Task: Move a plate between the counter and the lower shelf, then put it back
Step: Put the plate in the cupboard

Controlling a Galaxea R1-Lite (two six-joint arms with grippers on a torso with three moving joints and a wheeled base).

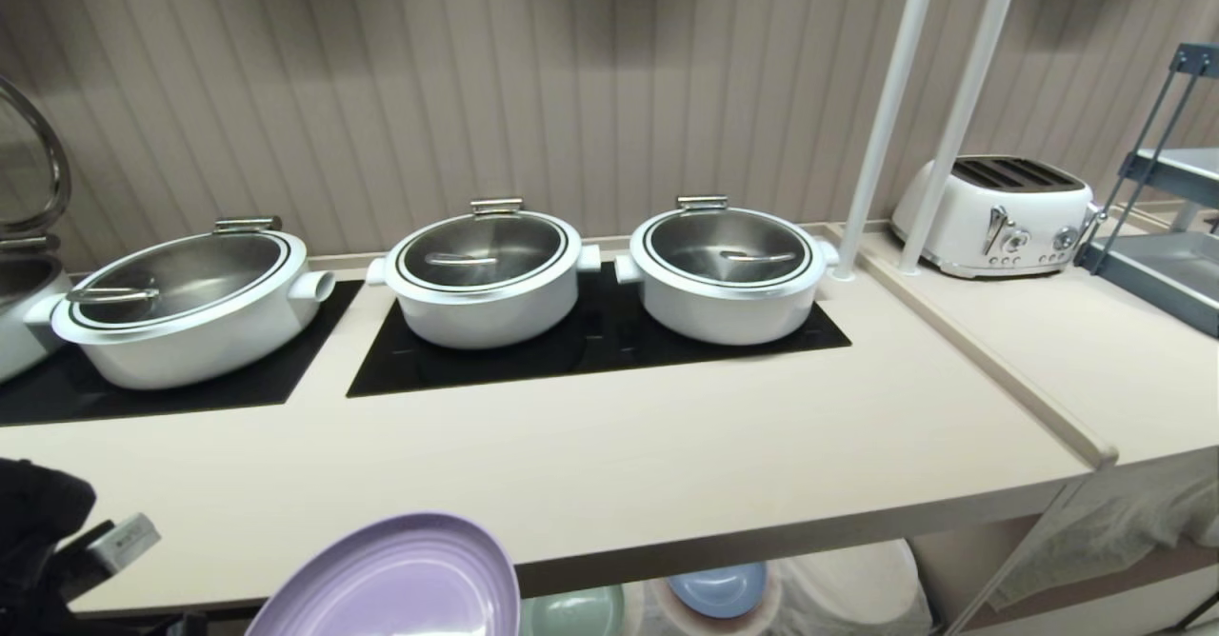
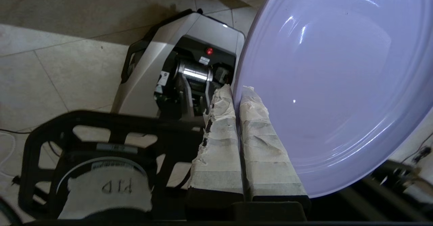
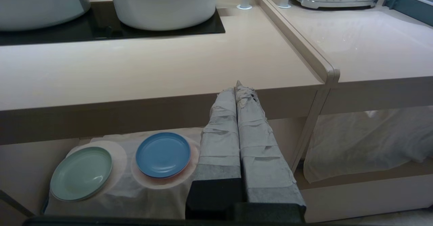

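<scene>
Plate [image 1: 395, 579] hangs in the air at about 7 o'clock in the head view, low and just in front of the counter [image 1: 609, 465] edge, tilted so its hollow faces up and toward the camera. The left gripper [image 2: 236, 94] is pinched narrow on its rim, one taped finger on each face, with the disc spreading away from the fingertips. From the plate, bare worktop lies up toward 12 o'clock, ahead of the cooktops; the lower shelf [image 3: 111, 188] lies beneath the counter toward 3 o'clock. I judge the left arm the nearer one, since the right gripper [image 3: 236, 85] hangs closed and empty before the counter edge. On the shelf rest a green plate [image 3: 81, 173] and a blue plate [image 3: 163, 155], side by side and apart. Three lidded pots [image 1: 486, 274] stand on the cooktops.
</scene>
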